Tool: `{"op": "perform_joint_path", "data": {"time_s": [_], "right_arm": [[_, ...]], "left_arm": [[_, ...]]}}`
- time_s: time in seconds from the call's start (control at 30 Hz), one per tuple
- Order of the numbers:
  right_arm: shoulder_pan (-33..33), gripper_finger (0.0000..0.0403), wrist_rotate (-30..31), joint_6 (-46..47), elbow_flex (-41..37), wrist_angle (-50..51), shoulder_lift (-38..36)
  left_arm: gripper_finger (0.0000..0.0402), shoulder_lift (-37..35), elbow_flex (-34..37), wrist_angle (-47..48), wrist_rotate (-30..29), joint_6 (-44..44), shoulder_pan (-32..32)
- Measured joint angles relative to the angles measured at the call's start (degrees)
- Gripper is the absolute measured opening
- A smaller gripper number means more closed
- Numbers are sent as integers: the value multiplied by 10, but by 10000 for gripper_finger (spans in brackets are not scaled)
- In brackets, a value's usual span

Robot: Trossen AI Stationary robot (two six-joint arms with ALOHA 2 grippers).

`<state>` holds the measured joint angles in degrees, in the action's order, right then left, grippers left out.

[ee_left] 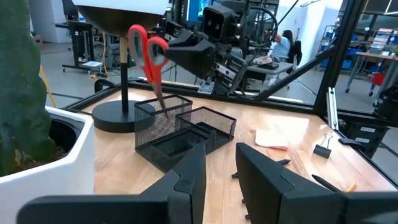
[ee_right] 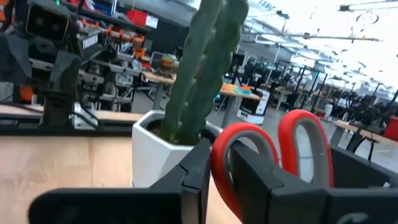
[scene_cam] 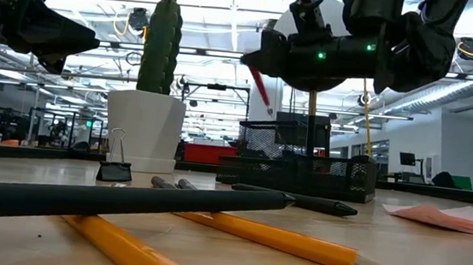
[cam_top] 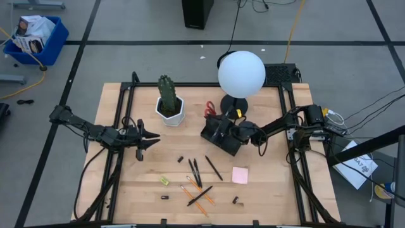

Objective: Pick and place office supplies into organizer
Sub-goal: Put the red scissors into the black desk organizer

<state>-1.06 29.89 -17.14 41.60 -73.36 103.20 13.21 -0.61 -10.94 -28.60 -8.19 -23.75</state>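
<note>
The red-handled scissors stand tilted, blades down in the tall mesh cup of the black organizer, in front of the lamp base. My right gripper reaches in from the table's right at handle height, shut on one handle loop. My left gripper hovers open over the table's left half, pointing toward the organizer with nothing between its fingers. Pens and pencils, a pink sticky-note pad, small black clips and a yellow piece lie flat on the table. My right gripper has the rim of one red handle loop between its two fingers, and the rim fills the gap. The fingers come roughly level from the table's right. The scissors lean with handles up and blades inside the organizer's mesh cup.
A white hexagonal pot with a cactus stands left of the organizer. The lamp's white globe hangs over its black base just behind it. A binder clip stands near the front. Bare wood lies between my left gripper and the organizer.
</note>
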Motion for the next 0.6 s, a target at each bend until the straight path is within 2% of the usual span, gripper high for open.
{"op": "perform_joint_path", "data": {"time_s": [0.43,0.6], "right_arm": [[-1,84,0,0,0,4,0],[-14,82,0,-42,0,4,0]], "left_arm": [[93,0,0,0,0,0,0],[93,0,0,0,0,0,0]]}}
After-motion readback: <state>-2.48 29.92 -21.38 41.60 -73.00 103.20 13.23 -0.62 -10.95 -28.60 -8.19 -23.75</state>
